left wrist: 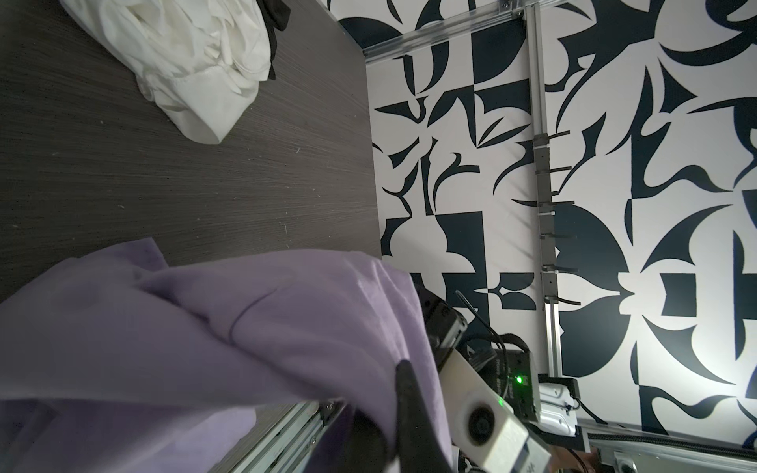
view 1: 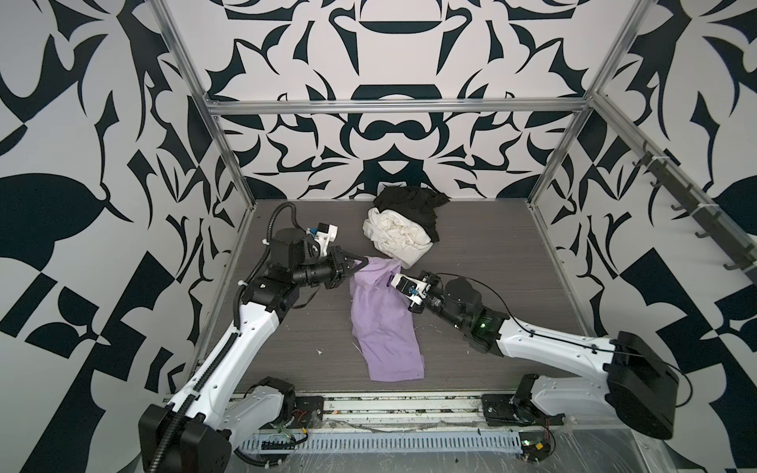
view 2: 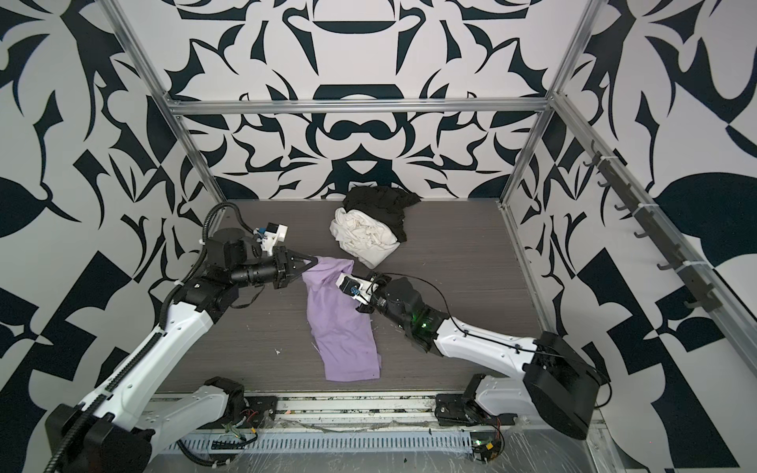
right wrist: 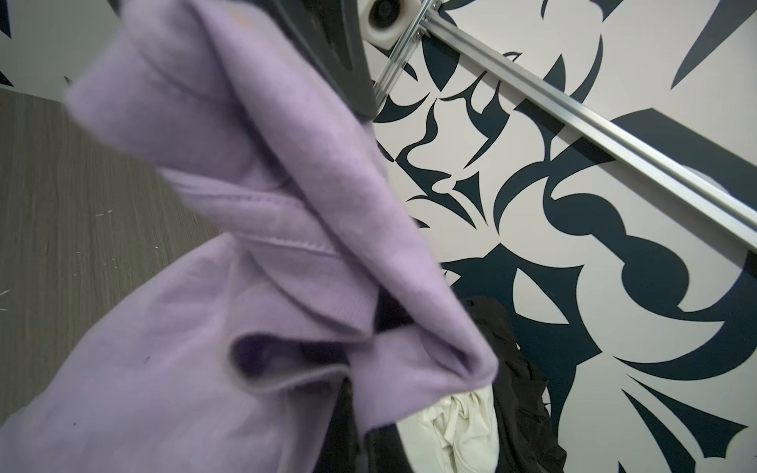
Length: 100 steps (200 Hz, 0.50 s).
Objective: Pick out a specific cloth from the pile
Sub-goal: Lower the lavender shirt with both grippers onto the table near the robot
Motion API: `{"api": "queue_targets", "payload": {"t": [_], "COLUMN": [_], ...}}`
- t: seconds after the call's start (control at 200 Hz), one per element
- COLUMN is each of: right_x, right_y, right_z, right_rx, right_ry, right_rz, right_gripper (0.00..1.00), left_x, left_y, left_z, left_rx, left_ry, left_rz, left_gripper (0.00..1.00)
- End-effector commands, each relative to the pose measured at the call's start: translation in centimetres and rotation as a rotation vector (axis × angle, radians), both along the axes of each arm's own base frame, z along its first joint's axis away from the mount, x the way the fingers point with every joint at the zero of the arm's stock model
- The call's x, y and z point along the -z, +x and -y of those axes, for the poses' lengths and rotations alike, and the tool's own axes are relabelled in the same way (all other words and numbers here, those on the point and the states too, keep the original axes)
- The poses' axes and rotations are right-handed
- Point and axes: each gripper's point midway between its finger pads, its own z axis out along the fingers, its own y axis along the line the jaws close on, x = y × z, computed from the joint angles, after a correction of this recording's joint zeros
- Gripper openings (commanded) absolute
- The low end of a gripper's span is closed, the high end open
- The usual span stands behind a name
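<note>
The lavender cloth (view 1: 383,327) (view 2: 344,327) is held up by its far edge between both grippers, and its lower part trails on the table toward the front. My left gripper (view 1: 366,261) (view 2: 317,261) (left wrist: 393,409) is shut on the cloth's left corner. My right gripper (view 1: 391,279) (view 2: 343,282) (right wrist: 362,438) is shut on the right side of that edge, with fabric (right wrist: 245,204) draped over its fingers. The pile sits just behind: a cream-white cloth (view 1: 395,237) (view 2: 364,237) (left wrist: 192,61) lying against a black cloth (view 1: 413,204) (view 2: 381,200) (right wrist: 520,389). The lavender cloth lies apart from both.
The dark wood-grain table (view 1: 491,266) is bounded by patterned walls and aluminium frame posts (view 1: 233,164). A rail of hooks (view 1: 676,196) runs along the right wall. A slotted cable duct (view 1: 381,442) and the arm bases line the front edge.
</note>
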Motion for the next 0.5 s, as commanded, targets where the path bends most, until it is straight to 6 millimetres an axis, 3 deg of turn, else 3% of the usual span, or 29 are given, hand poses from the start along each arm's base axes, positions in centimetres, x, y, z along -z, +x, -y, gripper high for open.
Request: {"api": "queue_targets", "payload": {"t": [0.0,0.18,0.33,0.495], "right_x": [-2.1,0.4,3.3,6.7], "right_y": [1.0,-0.1,-4.2,-8.6], "right_z": [-0.5,-0.7,0.4,2.4], "right_rx": [-0.004,-0.05,-0.105,-0.063], "right_ry": [0.113,0.085,-0.015,-0.11], "right_rz": [0.036,-0.091,-0.252,-0.481], "right_gripper": [0.0,0.0,0.0,0.0], "left_x": [0.3,3.5,7.8,11.0], "left_y": [-0.1,-1.3,-3.1,-4.8], "left_z": [0.4,-0.2,-1.4,-2.2], "left_rx": [0.047,0.05,0.024,-0.002], "left_ry": [-0.017,0.039,0.099,0.111], "left_rz": [0.02,-0.034,-0.11,-0.184], "left_gripper": [0.0,0.0,0.0,0.0]}}
